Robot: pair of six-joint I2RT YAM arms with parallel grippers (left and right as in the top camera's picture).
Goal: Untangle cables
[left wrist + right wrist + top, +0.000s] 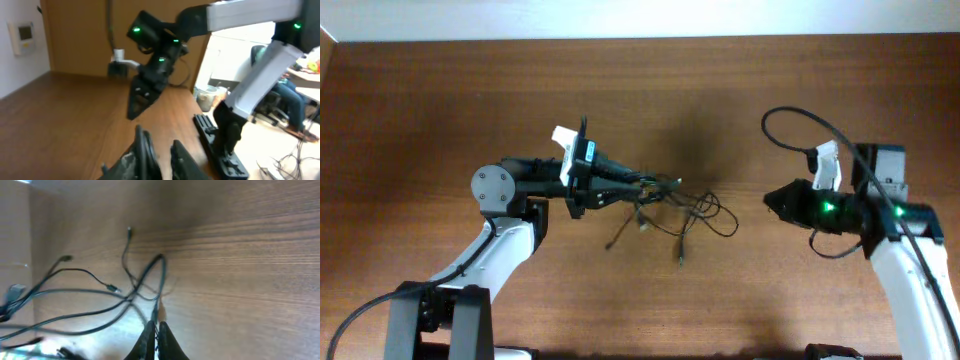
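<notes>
The cables (685, 212) hang as a loose black tangle from my left gripper, above the table, with plug ends trailing toward the front. My left gripper (638, 185) reaches in from the left, its tips at the tangle's left end. In the left wrist view its jaws (158, 139) stand slightly apart, with bare wood showing between them. My right gripper (768, 200) points left at the tangle's right side. In the right wrist view it (156, 324) is shut, and its tips are empty, clear of the cables (161, 280).
The brown wooden table (440, 100) reaches a pale wall at the back. Thick black arm cabling (790, 125) loops above my right arm. The left wrist view shows my right arm (155, 65) ahead, and a black stand (220, 145) beyond the table's edge.
</notes>
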